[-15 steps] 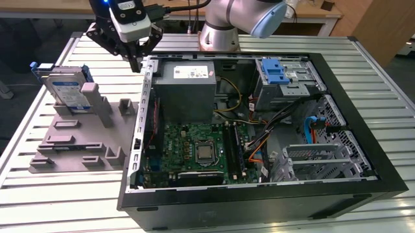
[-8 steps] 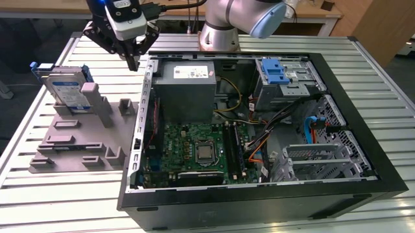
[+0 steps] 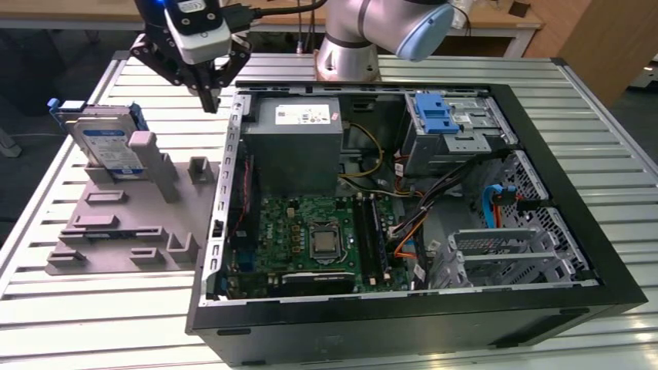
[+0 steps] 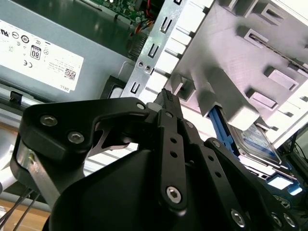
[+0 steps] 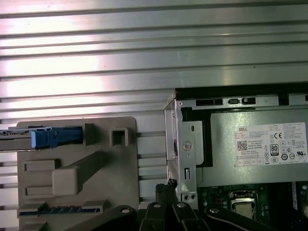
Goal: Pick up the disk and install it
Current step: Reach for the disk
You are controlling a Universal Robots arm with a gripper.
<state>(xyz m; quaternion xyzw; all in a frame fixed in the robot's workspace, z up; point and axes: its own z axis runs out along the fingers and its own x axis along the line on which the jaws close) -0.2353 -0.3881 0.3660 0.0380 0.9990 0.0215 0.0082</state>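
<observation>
In the exterior view the gripper (image 3: 211,94), clenched and empty, hangs near the table's (image 3: 575,100) far edge beside the computer case (image 3: 411,316). The disk (image 3: 108,146) stands upright at the grey holder's (image 3: 113,231) far edge. In the second wrist view the fingers (image 4: 168,120) meet, and judging by the first wrist view they are clear of the disk.

So the gripper (image 3: 211,100) hangs over the gap between the holder plate (image 3: 113,223) and the open computer case (image 3: 411,308). The disk (image 3: 108,148) stands on edge in the plate, to the exterior view's left of the gripper. The power supply (image 3: 298,146) sits inside the case wall on its other side.
</observation>
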